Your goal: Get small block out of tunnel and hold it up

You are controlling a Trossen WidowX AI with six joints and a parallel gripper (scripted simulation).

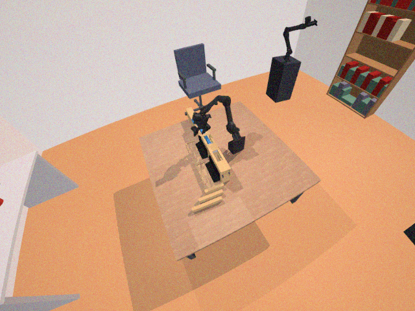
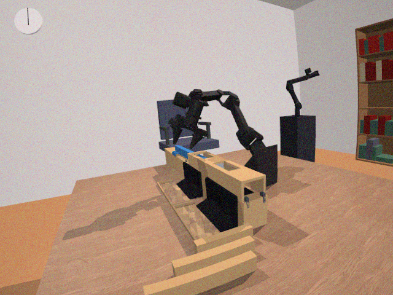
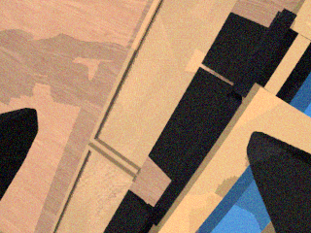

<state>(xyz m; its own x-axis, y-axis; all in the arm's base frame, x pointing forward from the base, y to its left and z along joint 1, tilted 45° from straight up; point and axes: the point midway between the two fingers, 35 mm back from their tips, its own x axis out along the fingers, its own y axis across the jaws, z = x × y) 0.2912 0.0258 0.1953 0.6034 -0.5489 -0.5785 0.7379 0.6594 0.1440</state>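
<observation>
Pale walls (image 1: pixel 117 60) (image 2: pixel 110 79) and an orange floor (image 1: pixel 83 167) (image 2: pixel 19 228) surround the wood-grained desk (image 1: pixel 268 167) (image 2: pixel 110 254) (image 3: pixel 58 165), with a blue-grey chair (image 1: pixel 190 61) (image 2: pixel 164 117) beyond its far edge. Lengthwise across the desk stands a long wooden tunnel (image 1: pixel 225 165) (image 2: pixel 253 173) (image 3: pixel 287 118), one end toward the far edge and the other toward the near edge in the top view. Blue parts of the cage (image 1: pixel 207 138) (image 2: pixel 183 150) (image 3: pixel 238 218) show through a top window and along the open stretch at the far end. Above that stretch hang the black jaws (image 1: pixel 200 130) (image 2: pixel 183 145), spread wide with nothing between them. As for the small block, I can't make it out clearly, so I cannot tell its exact place in the tunnel. Two loose rods (image 1: pixel 207 204) (image 2: pixel 199 274) lie side by side between the tunnel's near end and the desk's near edge.
</observation>
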